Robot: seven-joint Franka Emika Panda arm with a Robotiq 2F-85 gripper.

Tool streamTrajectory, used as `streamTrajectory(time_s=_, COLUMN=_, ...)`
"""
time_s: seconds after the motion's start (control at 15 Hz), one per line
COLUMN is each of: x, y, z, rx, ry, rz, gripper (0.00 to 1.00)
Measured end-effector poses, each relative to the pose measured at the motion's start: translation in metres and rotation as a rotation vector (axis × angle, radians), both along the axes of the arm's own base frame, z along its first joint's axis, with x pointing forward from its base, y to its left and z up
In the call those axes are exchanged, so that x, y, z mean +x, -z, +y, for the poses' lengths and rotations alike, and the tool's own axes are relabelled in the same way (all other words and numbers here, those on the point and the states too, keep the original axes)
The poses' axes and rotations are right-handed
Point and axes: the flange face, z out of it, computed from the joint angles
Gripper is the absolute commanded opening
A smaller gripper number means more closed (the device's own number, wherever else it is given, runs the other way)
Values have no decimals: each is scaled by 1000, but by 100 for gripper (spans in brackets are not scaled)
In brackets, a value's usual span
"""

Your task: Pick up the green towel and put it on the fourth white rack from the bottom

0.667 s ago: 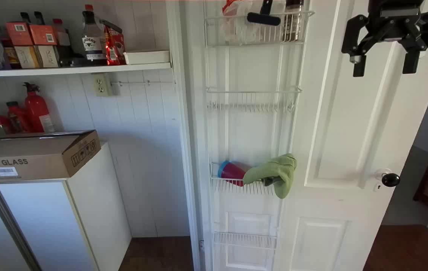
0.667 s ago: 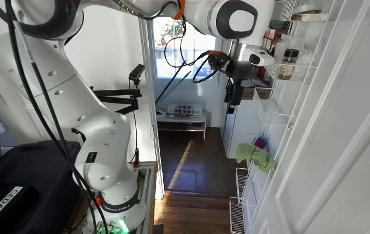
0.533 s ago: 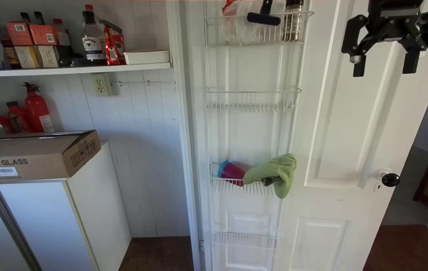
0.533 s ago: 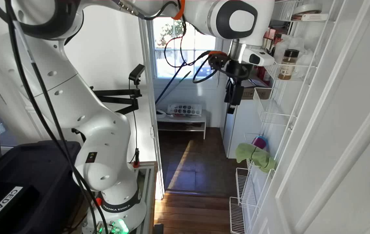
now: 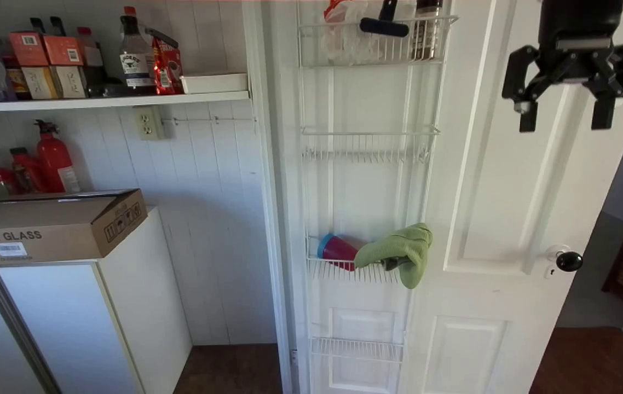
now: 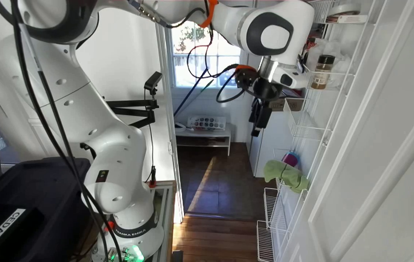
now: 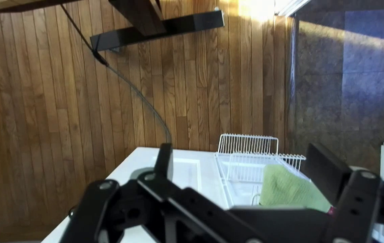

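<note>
- Jaws spread wide, holding nothing: the black gripper [image 5: 565, 116] hangs well above the green towel [image 5: 399, 247].
- White robot arm [image 6: 87, 120], seen only in an exterior view, cut off at the top.
- The towel drapes over the edge of a white wire rack [image 5: 366, 272]; a dark patch [image 5: 395, 263] beneath is unclear.
- Just beside it, a tilted pink-and-blue cup [image 5: 339, 250], mostly hidden in the wrist view.
- Farthest, a glare-washed window [image 6: 225, 45].

The arm [image 6: 94, 112] arches higher than the towel [image 6: 287, 175], wrist [image 6: 273, 38] bent downward; the gripper [image 5: 565, 121] hangs slightly tilted, well above the towel's level, fingers [image 5: 603, 116] spread apart.
</note>
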Motion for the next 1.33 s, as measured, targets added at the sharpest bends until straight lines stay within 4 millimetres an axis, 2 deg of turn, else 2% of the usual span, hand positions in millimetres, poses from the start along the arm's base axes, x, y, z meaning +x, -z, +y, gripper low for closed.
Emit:
streamTrajectory(time_s=0.33, x=15, y=81, z=-28, rx=148, ry=47, rz=82, gripper=100)
streamTrajectory(time_s=0.6, x=29, y=134, z=-42, rx=299, ry=145, rz=-8, gripper=100)
streamTrajectory(time_s=0.8, x=36, y=169, z=-43, rx=386, ry=206, rz=-92, gripper=100)
streamTrajectory(time_s=1.07, x=39, y=202, z=-44, rx=475, ry=294, rz=-155, gripper=100)
streamTrajectory(time_s=1.33, x=39, y=214, z=-46, rx=509, ry=319, rz=-170, gripper=100)
